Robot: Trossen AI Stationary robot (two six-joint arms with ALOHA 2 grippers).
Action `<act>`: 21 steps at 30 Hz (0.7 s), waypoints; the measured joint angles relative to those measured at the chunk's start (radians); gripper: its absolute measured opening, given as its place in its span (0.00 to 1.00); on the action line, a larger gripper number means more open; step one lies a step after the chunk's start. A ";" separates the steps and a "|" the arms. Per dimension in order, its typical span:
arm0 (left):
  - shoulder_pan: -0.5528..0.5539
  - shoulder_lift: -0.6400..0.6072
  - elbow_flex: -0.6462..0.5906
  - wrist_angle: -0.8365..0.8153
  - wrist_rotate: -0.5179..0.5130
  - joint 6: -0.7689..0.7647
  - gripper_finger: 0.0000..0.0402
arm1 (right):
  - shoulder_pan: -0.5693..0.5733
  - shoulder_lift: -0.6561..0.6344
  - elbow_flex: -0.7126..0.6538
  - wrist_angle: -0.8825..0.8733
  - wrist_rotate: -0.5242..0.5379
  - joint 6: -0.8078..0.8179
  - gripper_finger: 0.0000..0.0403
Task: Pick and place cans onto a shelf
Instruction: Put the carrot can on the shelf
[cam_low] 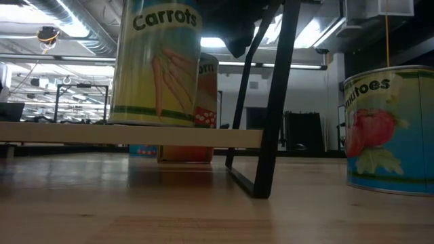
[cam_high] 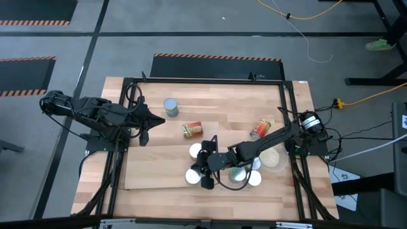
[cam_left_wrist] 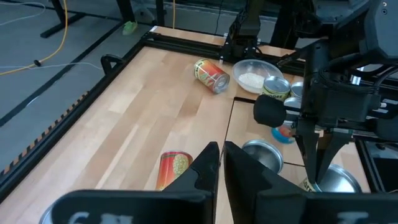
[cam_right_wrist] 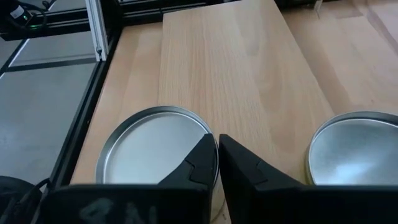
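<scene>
Seen from overhead, our right pincer (cam_high: 205,166) reaches across the shelf (cam_high: 159,173), a pale board raised above the table (cam_high: 222,102) on black legs, its fingers clenched with nothing between them. They hang above two upright cans (cam_right_wrist: 152,152) whose silvery tops fill the right wrist view, one to each side of the fingertips, on the board's near end. More cans (cam_high: 245,175) stand under that arm, beside a clear bowl with whitish contents. Our left pincer (cam_high: 147,121) waits at the table's left edge, fingers likewise pressed together and empty, well apart from the rest. On the bare table we see a grey can (cam_high: 170,107) standing upright, a red-and-yellow can (cam_high: 192,130) lying on its side near the middle, and another labelled can (cam_high: 261,128) tipped over toward the right. At table height, a carrots can (cam_low: 157,61) stands on the shelf.
</scene>
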 joint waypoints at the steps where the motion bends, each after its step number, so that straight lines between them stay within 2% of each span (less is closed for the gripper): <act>1: 0.000 0.000 0.000 0.000 0.000 0.000 0.04 | 0.000 0.000 0.000 0.000 0.000 0.000 0.07; 10: 0.000 0.000 0.000 0.000 0.000 0.000 0.00 | -0.006 0.000 0.000 0.002 0.000 -0.001 0.07; 21: 0.000 0.000 0.000 0.000 0.000 0.000 0.05 | -0.023 0.000 0.000 0.002 0.000 -0.003 0.07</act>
